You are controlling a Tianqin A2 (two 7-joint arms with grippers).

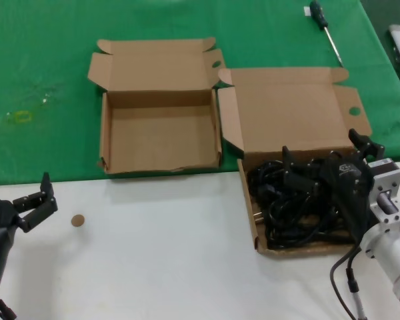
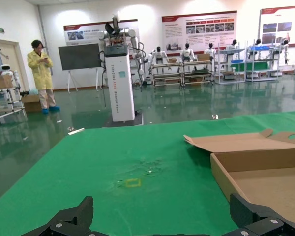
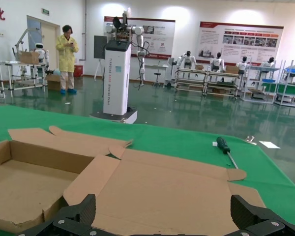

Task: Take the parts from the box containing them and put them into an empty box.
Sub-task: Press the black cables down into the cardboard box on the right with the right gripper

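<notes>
Several black power cords (image 1: pixel 297 200) lie tangled in the tray of the wider cardboard box (image 1: pixel 293 113), at the right with its lid flap laid back. The empty box (image 1: pixel 163 137) stands open to its left; it also shows in the left wrist view (image 2: pixel 265 182) and the right wrist view (image 3: pixel 19 182). My right gripper (image 1: pixel 327 157) is open and empty just above the cords, fingers wide apart. In its wrist view (image 3: pixel 160 221) only the lid flap (image 3: pixel 172 191) shows; the cords are hidden there. My left gripper (image 1: pixel 43 200) is open and empty, parked over the white table at the lower left (image 2: pixel 160 223).
A black-handled screwdriver (image 1: pixel 323 23) lies on the green cloth (image 1: pixel 40 67) behind the cord box, also in the right wrist view (image 3: pixel 223 146). A small brown disc (image 1: pixel 78 220) lies on the white table (image 1: pixel 160 260). A yellow mark (image 1: pixel 21 117) sits on the cloth far left.
</notes>
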